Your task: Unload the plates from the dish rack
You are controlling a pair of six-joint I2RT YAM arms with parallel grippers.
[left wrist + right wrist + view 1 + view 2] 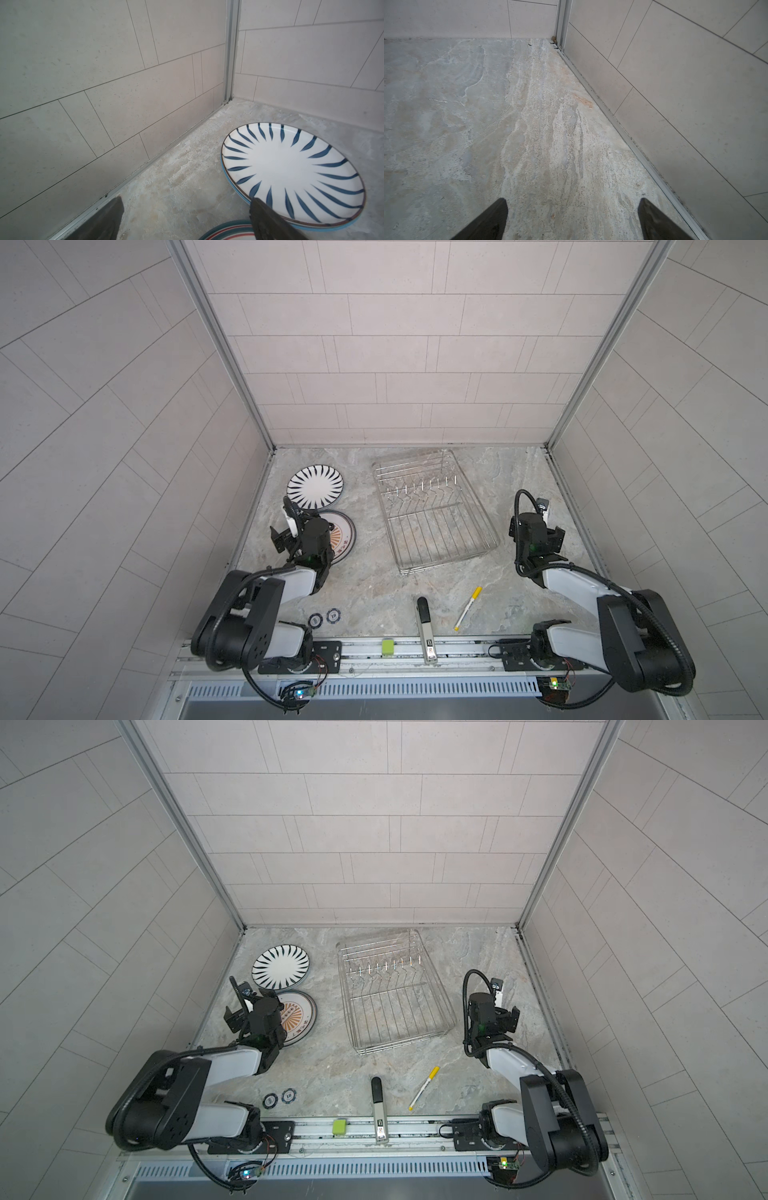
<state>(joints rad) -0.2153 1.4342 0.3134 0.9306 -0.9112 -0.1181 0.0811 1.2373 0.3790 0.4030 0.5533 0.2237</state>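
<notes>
On the poker chip [333,616] near the front edge of the table [374,585] I read "10". The neighbouring chip [315,620] is too blurred to read. The sunburst plate [343,536] by the left edge carries red characters I cannot make out. The label on the black-and-silver tool [427,639] at the front edge is too small to read.

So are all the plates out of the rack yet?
Looks finished. Done: the dish rack shows only bare wires and prongs; a striped plate and a sunburst plate, partly hidden by the left arm, lie flat on the table left of it. In hand: nothing; left gripper and right gripper have open, empty jaws. Left: no plate I can see.
</notes>
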